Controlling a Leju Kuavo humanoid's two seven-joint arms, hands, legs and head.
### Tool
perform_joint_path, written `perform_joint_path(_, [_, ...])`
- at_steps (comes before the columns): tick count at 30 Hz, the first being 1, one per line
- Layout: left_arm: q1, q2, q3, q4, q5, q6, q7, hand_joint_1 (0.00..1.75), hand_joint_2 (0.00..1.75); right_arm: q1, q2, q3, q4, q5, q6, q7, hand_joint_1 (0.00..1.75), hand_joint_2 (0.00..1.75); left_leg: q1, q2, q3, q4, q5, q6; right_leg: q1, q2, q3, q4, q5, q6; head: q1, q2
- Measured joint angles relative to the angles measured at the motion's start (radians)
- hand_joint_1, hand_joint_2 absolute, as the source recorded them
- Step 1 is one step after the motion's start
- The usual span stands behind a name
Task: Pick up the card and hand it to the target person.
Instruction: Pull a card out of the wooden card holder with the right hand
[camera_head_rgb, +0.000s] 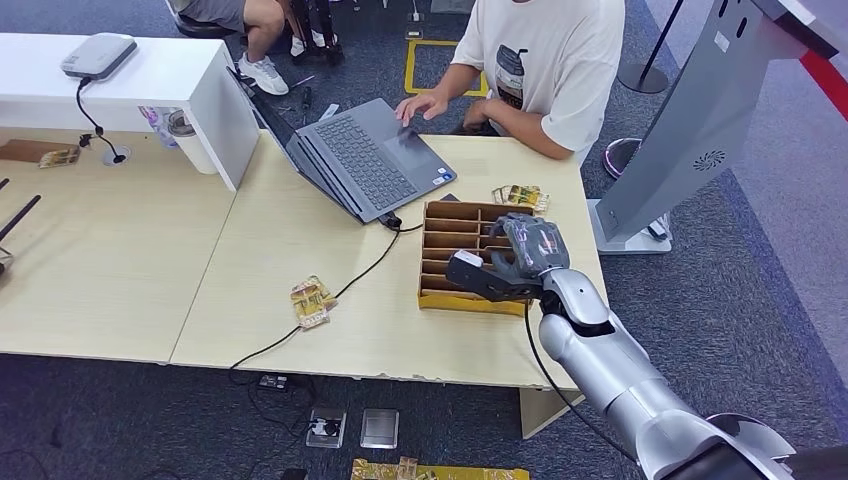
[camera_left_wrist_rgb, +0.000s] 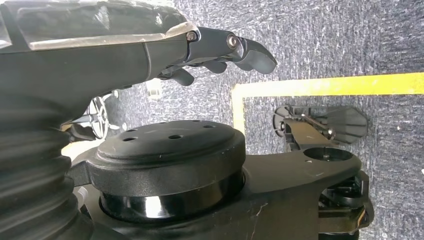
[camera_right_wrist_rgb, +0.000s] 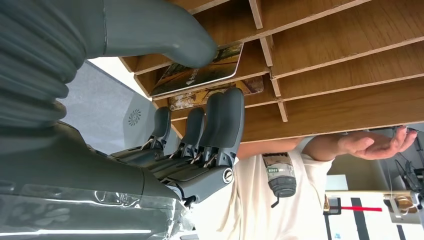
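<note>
One card sat in the wooden slotted organizer at my table's three o'clock, where I saw my right hand open around it, thumb and fingers apart.

Glossy card in a matt wooden rack; smooth pale wood-look table — rough grey carpet

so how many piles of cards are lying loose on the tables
3: one pile by the black cable, one pile behind the wooden organizer, one pile at far left. Cards inside the organizer are not counted.
</note>
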Motion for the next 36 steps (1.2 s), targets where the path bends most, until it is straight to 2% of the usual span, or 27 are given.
perform_joint_path(7, [0.000, 0.000, 0.000, 0.000, 0.000, 0.000, 0.000, 0.00, 1.75, 0.000, -0.002, 0.000, 0.000, 0.000, 0.000, 0.001, 1.07, 1.75, 0.000, 0.000, 0.000, 0.000, 0.000, 0.000, 0.000, 0.000, 0.000, 0.000, 0.000, 0.000, 0.000, 0.000])
perform_joint_path(14, [0.000, 0.000, 0.000, 0.000, 0.000, -0.003, -0.002, 0.00, 1.75, 0.000, -0.005, 0.000, 0.000, 0.001, -0.001, 0.001, 1.26, 1.75, 0.000, 0.000, 0.000, 0.000, 0.000, 0.000, 0.000, 0.000, 0.000, 0.000, 0.000, 0.000, 0.000, 0.000])
perform_joint_path(23, [0.000, 0.000, 0.000, 0.000, -0.004, -0.009, -0.003, 0.00, 1.75, 0.001, -0.012, 0.000, 0.000, 0.000, -0.002, -0.001, 1.39, 1.75, 0.000, 0.000, 0.000, 0.000, 0.000, 0.000, 0.000, 0.000, 0.000, 0.000, 0.000, 0.000, 0.000, 0.000])
perform_joint_path(36, [-0.001, 0.000, 0.000, 0.000, -0.012, -0.010, -0.003, 0.00, 1.75, 0.003, -0.032, -0.005, -0.024, 0.001, -0.001, 0.013, 1.38, 1.75, 0.000, 0.000, 0.000, 0.000, 0.000, 0.000, 0.000, 0.000, 0.000, 0.000, 0.000, 0.000, 0.000, 0.000])
